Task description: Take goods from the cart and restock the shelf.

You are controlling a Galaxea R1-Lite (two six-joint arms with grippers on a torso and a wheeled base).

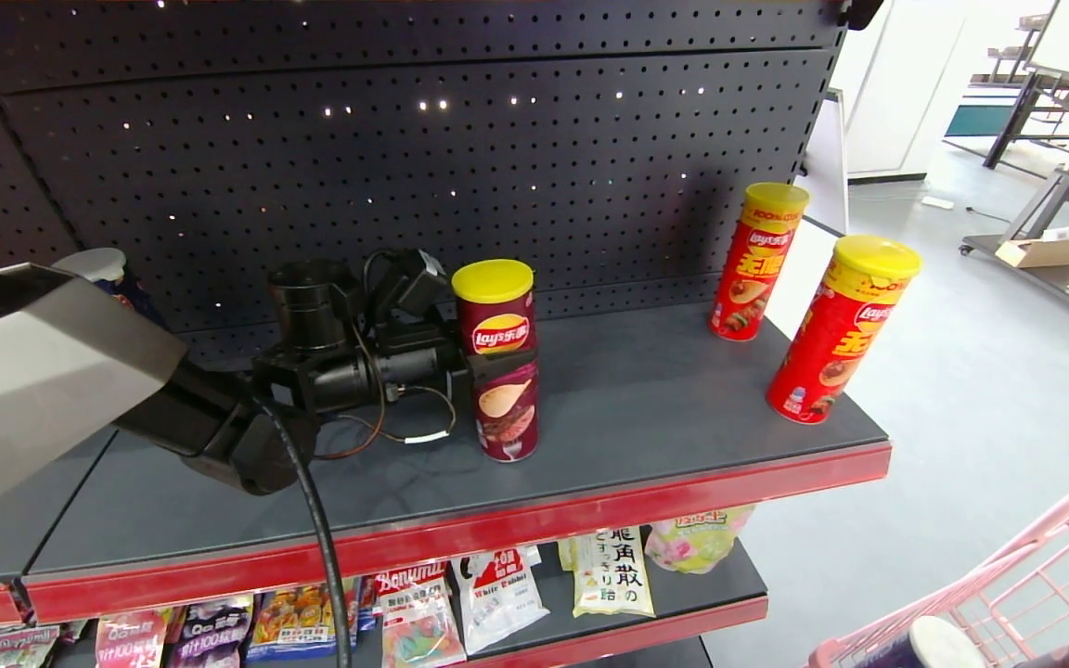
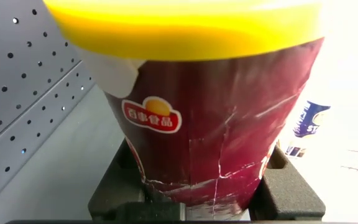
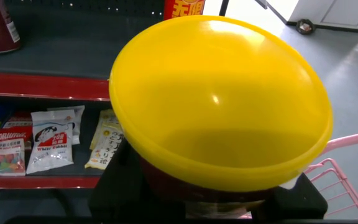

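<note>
A maroon chip can [image 1: 505, 371] with a yellow lid stands upright on the grey shelf board [image 1: 664, 417], near its middle. My left gripper [image 1: 504, 366] is shut on it from the left side. In the left wrist view the same can [image 2: 216, 124] sits between the dark fingers [image 2: 114, 186]. My right gripper [image 3: 210, 199] is shut on a second can, whose yellow lid [image 3: 219, 93] faces the camera; it hangs in front of the shelf beside the pink cart [image 3: 353, 168]. Two red cans [image 1: 757, 260] [image 1: 836, 329] stand upright at the shelf's right end.
A black pegboard wall [image 1: 497, 139] backs the shelf, and a red lip [image 1: 497, 529] runs along its front. Snack bags [image 1: 497, 594] fill the lower shelf. The pink cart [image 1: 1045, 575] stands at the lower right. Bare board lies between the maroon can and the red cans.
</note>
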